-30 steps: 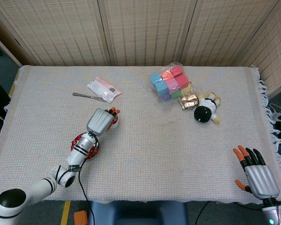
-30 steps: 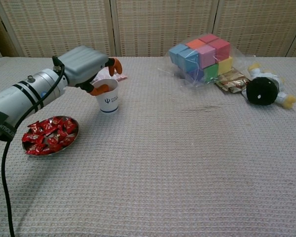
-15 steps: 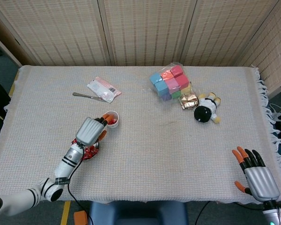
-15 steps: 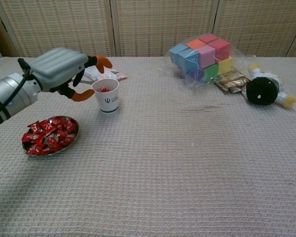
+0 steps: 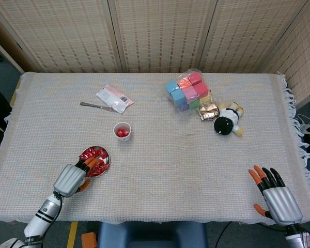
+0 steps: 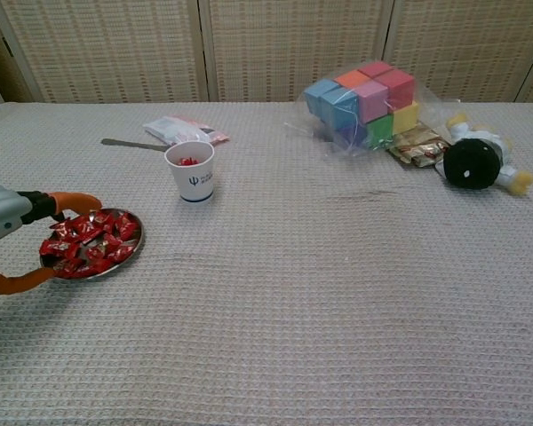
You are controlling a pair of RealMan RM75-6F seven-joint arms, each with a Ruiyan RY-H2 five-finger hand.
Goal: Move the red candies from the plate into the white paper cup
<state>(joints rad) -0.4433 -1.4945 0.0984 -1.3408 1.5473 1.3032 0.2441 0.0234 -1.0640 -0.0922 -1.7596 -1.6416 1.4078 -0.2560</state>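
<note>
Cloth [image 5: 160, 160] of pale woven weave covers the whole bench, fringed along its right edge, with tan wicker screens [image 5: 160, 33] standing behind it. Near the front left corner sits the plate [image 6: 133, 244], a small metal dish heaped with red candies [image 6: 87, 241]. The left hand [image 5: 72, 177] lies at the plate's near side, fingers spread apart over the heap with orange fingertips [image 6: 75, 201] at the rim; whether it has hold of a candy cannot be told. Just beyond the plate stands the cup [image 6: 190, 171], upright, with some red candy showing inside. Further back on the left lie a knife [image 5: 95, 106] and, touching its tip, a pink-and-white packet [image 5: 114, 98]. Toward the back right is a clear bag of coloured blocks [image 5: 187, 91], a gold foil packet [image 5: 208, 110] just beside it, and a black-and-white plush toy [image 5: 228, 121] near that. The right hand [image 5: 275, 194] rests at the front right edge of the bench, fingers splayed, holding nothing.
</note>
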